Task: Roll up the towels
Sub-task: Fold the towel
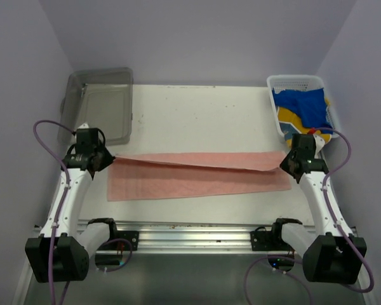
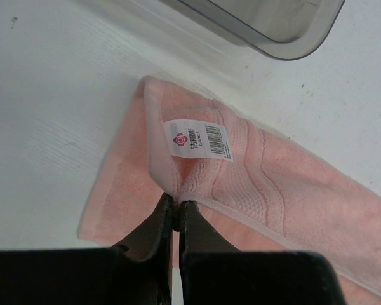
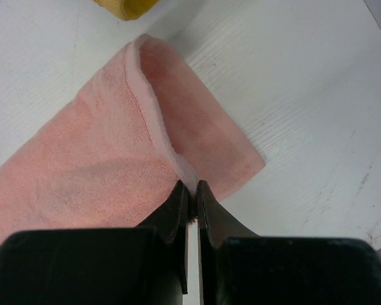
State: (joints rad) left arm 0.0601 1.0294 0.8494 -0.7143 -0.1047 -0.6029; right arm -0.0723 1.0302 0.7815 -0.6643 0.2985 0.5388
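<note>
A long pink towel lies across the white table, its far long edge lifted and folded toward the front. My left gripper is shut on the towel's left corner; the wrist view shows the jaws pinching the hem below a white label. My right gripper is shut on the towel's right corner, its jaws pinching the folded edge of the towel. Both corners are held a little above the lower layer.
A grey plastic bin stands at the back left, its rim in the left wrist view. A white basket with blue and yellow towels stands at the back right. A metal rail runs along the front edge.
</note>
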